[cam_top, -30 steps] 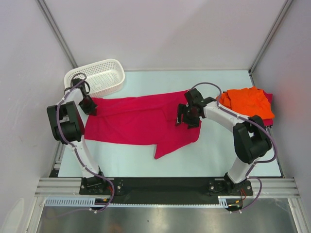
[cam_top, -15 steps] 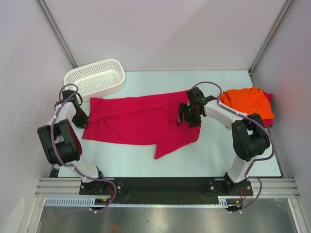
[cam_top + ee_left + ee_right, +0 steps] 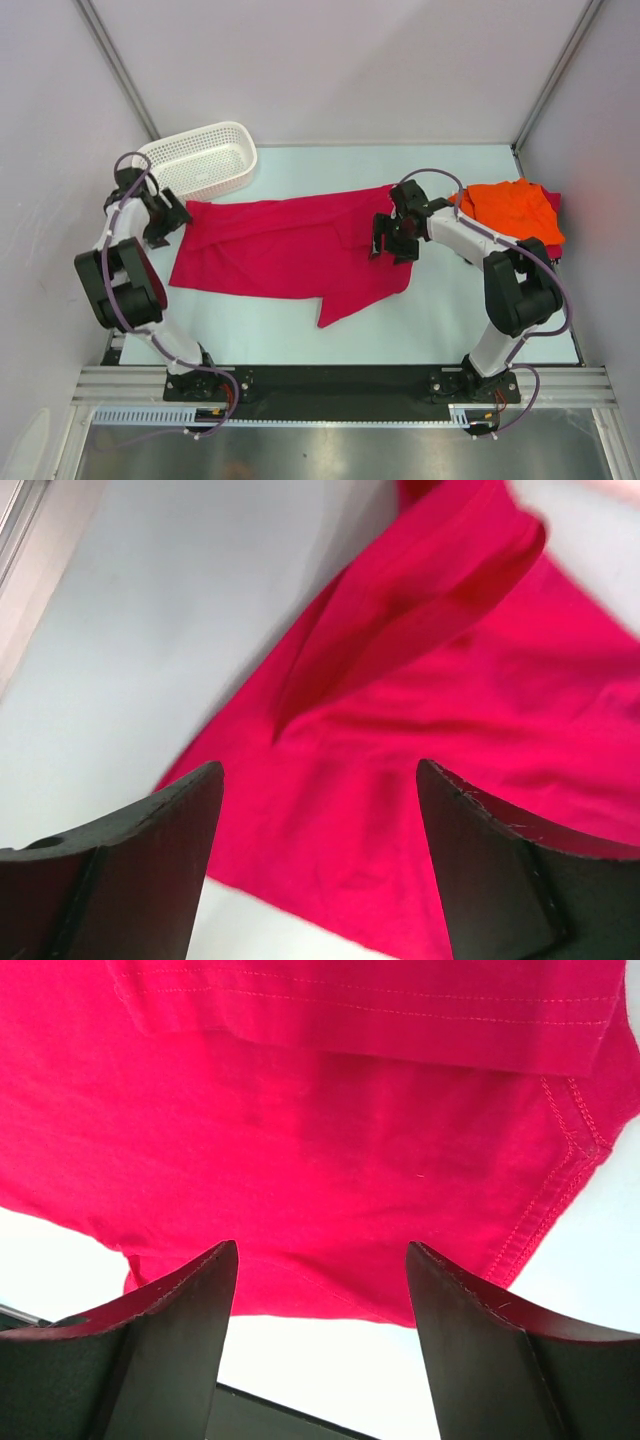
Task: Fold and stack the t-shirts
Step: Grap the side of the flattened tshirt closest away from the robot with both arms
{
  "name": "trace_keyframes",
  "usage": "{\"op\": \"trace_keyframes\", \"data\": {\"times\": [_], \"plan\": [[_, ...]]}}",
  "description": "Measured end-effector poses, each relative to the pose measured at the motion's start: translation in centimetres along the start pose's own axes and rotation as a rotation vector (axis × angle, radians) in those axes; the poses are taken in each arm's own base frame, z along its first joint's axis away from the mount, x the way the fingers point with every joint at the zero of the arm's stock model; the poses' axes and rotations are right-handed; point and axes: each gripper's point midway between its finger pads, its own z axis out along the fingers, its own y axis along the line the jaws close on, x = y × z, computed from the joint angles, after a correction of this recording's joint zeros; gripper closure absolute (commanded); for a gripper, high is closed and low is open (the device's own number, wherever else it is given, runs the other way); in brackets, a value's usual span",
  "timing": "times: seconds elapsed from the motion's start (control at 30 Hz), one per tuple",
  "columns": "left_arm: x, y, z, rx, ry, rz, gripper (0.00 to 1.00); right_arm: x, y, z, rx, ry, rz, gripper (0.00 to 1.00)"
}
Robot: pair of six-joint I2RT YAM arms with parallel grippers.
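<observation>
A crimson t-shirt [image 3: 285, 248] lies spread across the middle of the table, with a fold along its top and a flap hanging toward the front. My left gripper [image 3: 172, 220] is open just off its left edge. In the left wrist view the left gripper [image 3: 320, 775] hovers over the shirt's corner [image 3: 450, 700] and holds nothing. My right gripper [image 3: 390, 248] is open above the shirt's right end. The right wrist view shows the right gripper [image 3: 320, 1250] over a hemmed edge [image 3: 350, 1110]. An orange t-shirt [image 3: 510, 210] lies bunched at the right, a crimson edge [image 3: 555, 202] peeking from under it.
A white mesh basket [image 3: 200, 160] stands at the back left, close behind the left gripper. Bare table [image 3: 440, 320] runs along the front and back. Cage walls and frame posts stand on both sides.
The left gripper has opened and let go of the shirt's left edge, then drawn back toward the basket. The shirt's left end now lies flat. The right arm has barely moved.
</observation>
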Motion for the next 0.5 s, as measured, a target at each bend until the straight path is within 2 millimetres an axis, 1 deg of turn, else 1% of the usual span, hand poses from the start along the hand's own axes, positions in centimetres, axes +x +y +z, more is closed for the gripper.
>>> {"op": "trace_keyframes", "data": {"times": [0.03, 0.13, 0.23, 0.3, 0.37, 0.43, 0.5], "plan": [[-0.8, -0.4, 0.5, 0.009, -0.005, 0.002, 0.16, 0.0, -0.1, 0.0, 0.002, 0.001, 0.0, 0.26], [-2.4, -1.5, 1.7, 0.027, -0.007, 0.011, 0.17, 0.0, -0.4, -0.2, 0.006, 0.002, -0.001, 0.26], [-3.1, -2.4, 3.3, 0.034, 0.007, 0.025, 0.17, -0.2, -0.8, -0.5, 0.01, 0.0, 0.006, 0.26], [-2.8, -3.0, 4.3, 0.035, 0.028, 0.036, 0.18, -0.3, -1.1, -0.6, 0.015, -0.002, 0.013, 0.26], [-2.0, -3.4, 5.1, 0.034, 0.056, 0.048, 0.19, -0.4, -1.4, -0.7, 0.018, -0.001, 0.019, 0.26], [-1.2, -3.6, 5.4, 0.031, 0.082, 0.058, 0.2, -0.4, -1.6, -0.8, 0.022, 0.0, 0.024, 0.26], [-0.8, -3.9, 5.4, 0.034, 0.09, 0.067, 0.21, -0.5, -1.7, -0.8, 0.024, -0.001, 0.028, 0.26]]}}
